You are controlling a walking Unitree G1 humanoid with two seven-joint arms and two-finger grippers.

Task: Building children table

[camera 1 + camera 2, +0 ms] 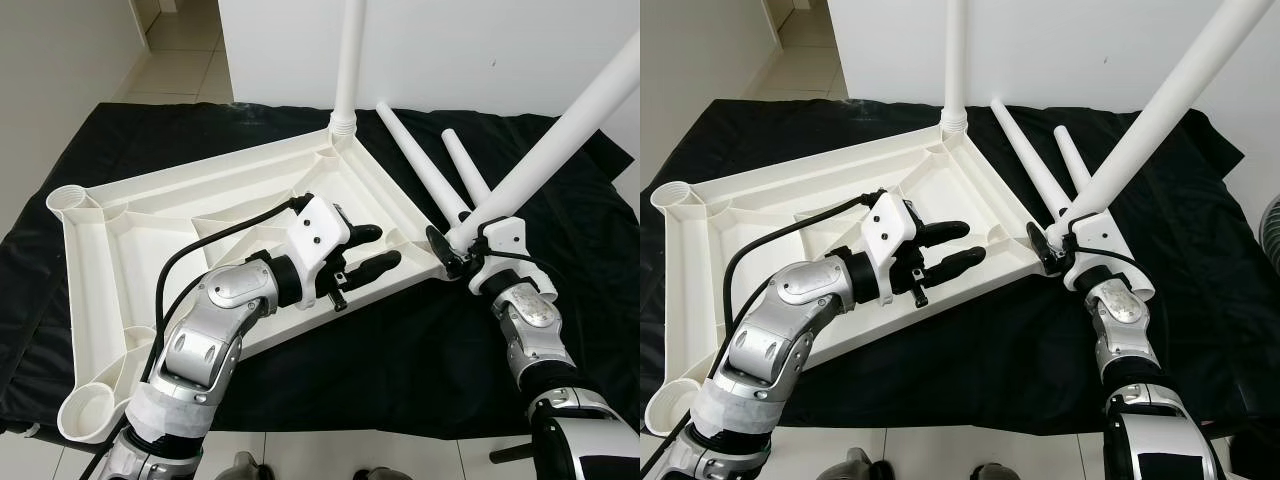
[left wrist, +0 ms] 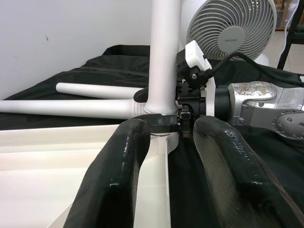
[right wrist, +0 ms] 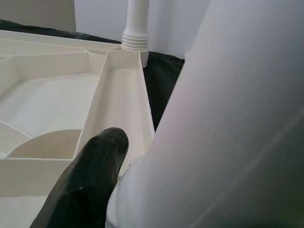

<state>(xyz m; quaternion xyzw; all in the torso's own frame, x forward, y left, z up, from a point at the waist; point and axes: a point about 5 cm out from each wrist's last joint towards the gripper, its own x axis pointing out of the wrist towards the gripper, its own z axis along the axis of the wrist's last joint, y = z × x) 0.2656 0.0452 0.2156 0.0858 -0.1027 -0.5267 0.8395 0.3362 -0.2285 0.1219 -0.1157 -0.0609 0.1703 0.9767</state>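
One leg up: a leg (image 1: pixel 351 60) stands upright in the far corner socket of the tabletop (image 1: pixel 150 220), which lies upside down on the black cloth (image 1: pixel 400 360).
Second leg: leaning steeply, its foot right at the tabletop's right-hand corner, in the right end effector (image 1: pixel 458 247), clenched round its lower end. Not seated yet, I'd say.
Spare legs: two (image 1: pixel 425 170) more lie flat on the cloth just beyond that same corner, side by side.
Empty sockets: the round ones at the tabletop's left corner (image 1: pixel 68 200) and near corner (image 1: pixel 88 412) are bare.
Progress: roughly a quarter done; one leg going in, two to follow.
Left end effector (image 1: pixel 375 250): released, fingers spread with nothing between them, held over the tabletop's near rim and pointing at the corner being worked.
Left arm: elbow bent above the tabletop's near edge, forearm level.
Right arm: reaching up from the cloth's near side, wrist tilted along the leaning leg.
Fan (image 2: pixel 231 28): stands beyond the cloth.
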